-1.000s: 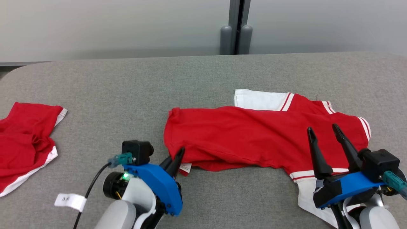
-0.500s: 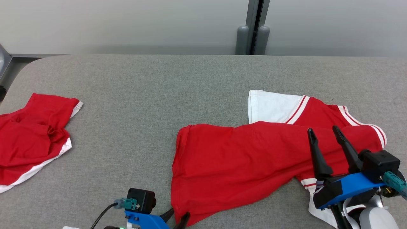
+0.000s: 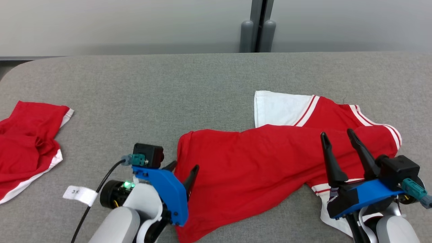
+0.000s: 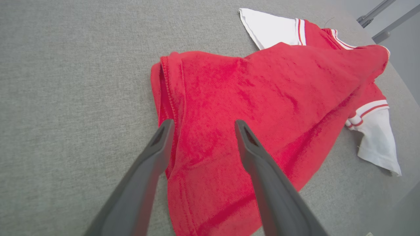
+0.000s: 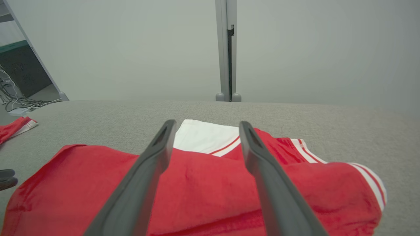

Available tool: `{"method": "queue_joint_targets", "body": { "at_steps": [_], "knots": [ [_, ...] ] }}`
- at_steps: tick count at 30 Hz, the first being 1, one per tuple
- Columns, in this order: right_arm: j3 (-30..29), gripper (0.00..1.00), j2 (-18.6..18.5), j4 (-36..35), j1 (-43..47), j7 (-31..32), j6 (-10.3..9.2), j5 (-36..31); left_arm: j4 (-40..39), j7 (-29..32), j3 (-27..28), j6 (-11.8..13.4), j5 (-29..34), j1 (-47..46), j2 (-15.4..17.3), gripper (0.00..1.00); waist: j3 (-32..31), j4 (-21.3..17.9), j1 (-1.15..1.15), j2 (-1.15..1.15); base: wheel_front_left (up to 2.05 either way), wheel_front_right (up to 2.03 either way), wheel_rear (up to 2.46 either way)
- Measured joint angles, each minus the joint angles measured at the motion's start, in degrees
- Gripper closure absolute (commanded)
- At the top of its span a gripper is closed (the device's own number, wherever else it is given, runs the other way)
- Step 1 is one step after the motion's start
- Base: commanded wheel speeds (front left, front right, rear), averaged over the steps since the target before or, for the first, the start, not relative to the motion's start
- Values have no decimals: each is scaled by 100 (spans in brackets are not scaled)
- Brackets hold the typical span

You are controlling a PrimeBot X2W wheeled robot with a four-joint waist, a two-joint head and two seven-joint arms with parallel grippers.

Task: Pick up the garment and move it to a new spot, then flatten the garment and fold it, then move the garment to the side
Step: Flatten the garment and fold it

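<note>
The garment [image 3: 253, 162], a red shirt with white, red-striped sleeves, lies spread on the grey table [image 3: 168, 94], right of centre. Its lower part reaches toward the near edge. My left gripper [image 3: 184, 166] hovers open over the shirt's left hem, with nothing between its fingers. The left wrist view shows this gripper [image 4: 203, 123] straddling the red cloth [image 4: 262, 88] just inside the hem. On the shirt's right side, my right gripper [image 3: 336, 133] stands open above the cloth, holding nothing. From the right wrist, its own gripper [image 5: 207, 124] points over the shirt [image 5: 203, 183] toward the far white sleeve.
A second red garment [image 3: 27, 148] with white trim lies crumpled at the table's left edge. A grey post [image 3: 256, 27] and a pale wall stand behind the table. A cable with a white tag [image 3: 79, 195] trails from my left wrist.
My left gripper, shut on the shirt's left hem, pulled it toward the near edge, then opened and let go. The shirt's lower part now lies spread out. The head camera shifted.
</note>
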Motion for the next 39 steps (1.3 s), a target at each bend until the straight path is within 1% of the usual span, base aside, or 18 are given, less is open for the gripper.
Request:
{"method": "queue_joint_targets", "body": {
  "at_steps": [5,10,11,13,14,17,20,21,24,29,32,35,39],
  "knots": [
    [155,0,8,24,-107,-34,0,44,989,-256,-57,-24,314,-735,-108,0,154,-179,0,0,0,0,0],
    [253,0,12,70,-202,-65,0,76,1861,-390,-73,-48,347,-1137,-240,0,301,-341,0,0,0,0,0],
    [272,0,12,79,-227,-66,0,79,2002,-434,-71,-34,397,-1220,-246,0,324,-367,0,0,0,0,0],
    [302,0,15,97,-250,-92,0,83,2287,-526,-76,105,548,-1385,-240,0,361,-413,0,0,0,0,0],
    [299,0,16,112,-252,-108,0,89,2391,-559,-88,105,575,-1449,-267,0,378,-430,0,0,0,0,0],
    [310,0,19,142,-266,-114,0,91,2694,-588,-83,90,450,-1527,-447,0,425,-468,1,0,0,0,0],
    [331,0,19,170,-313,-130,0,114,2902,-570,-70,-56,263,-1642,-568,0,456,-500,0,0,0,0,0],
    [333,0,19,171,-324,-142,0,123,2945,-584,-57,-98,210,-1662,-581,100,463,-506,0,0,0,0,0],
    [332,0,20,187,-334,-164,0,133,3048,-879,-44,-103,238,-1740,-602,100,487,-512,0,0,0,0,0],
    [338,0,21,201,-338,-167,0,148,3170,-1859,77,-14,459,-1942,-556,100,532,-502,0,0,0,0,0],
    [348,0,22,199,-380,-174,0,148,3223,-2527,51,-154,649,-2174,-476,100,571,-500,0,0,0,0,0],
    [386,0,23,196,-417,-172,0,148,3390,-3027,60,-148,810,-2446,-385,100,625,-525,0,0,0,0,0],
    [459,0,25,190,-489,-171,0,147,3694,-3489,118,-122,913,-2833,-292,100,685,-595,1,0,0,0,0]
  ]
}}
